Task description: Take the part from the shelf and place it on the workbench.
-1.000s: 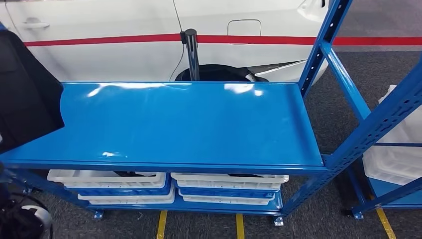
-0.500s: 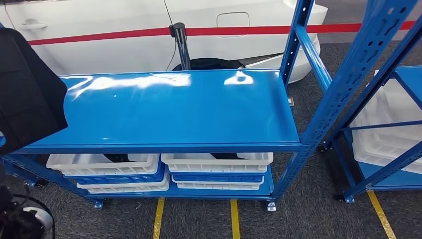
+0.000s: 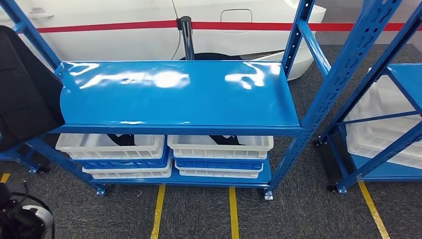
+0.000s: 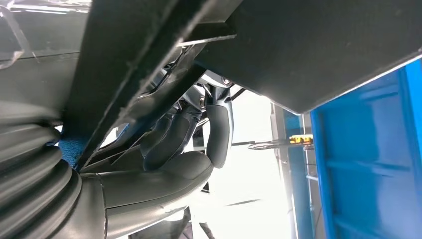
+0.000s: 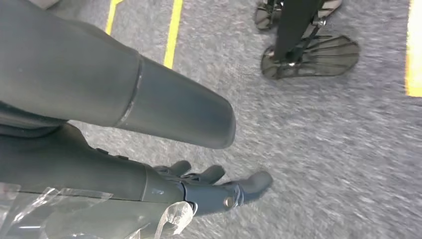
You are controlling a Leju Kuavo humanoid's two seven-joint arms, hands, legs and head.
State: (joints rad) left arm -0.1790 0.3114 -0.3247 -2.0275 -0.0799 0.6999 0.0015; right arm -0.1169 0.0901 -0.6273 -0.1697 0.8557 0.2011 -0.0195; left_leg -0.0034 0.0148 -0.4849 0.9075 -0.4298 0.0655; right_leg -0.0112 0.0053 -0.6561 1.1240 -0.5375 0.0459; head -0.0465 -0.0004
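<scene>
The view has shifted back from the shelf (image 3: 174, 94); the left robot hand (image 4: 189, 144) grips the black part (image 3: 25, 84), the right robot hand (image 5: 209, 186) hangs spread.

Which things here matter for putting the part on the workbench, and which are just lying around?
For the job: black part, held by the left hand; workbench, where it goes, not in view.
Just there: blue rack it came from, white trays below, white car, black post, second rack at right, yellow floor lines.
</scene>
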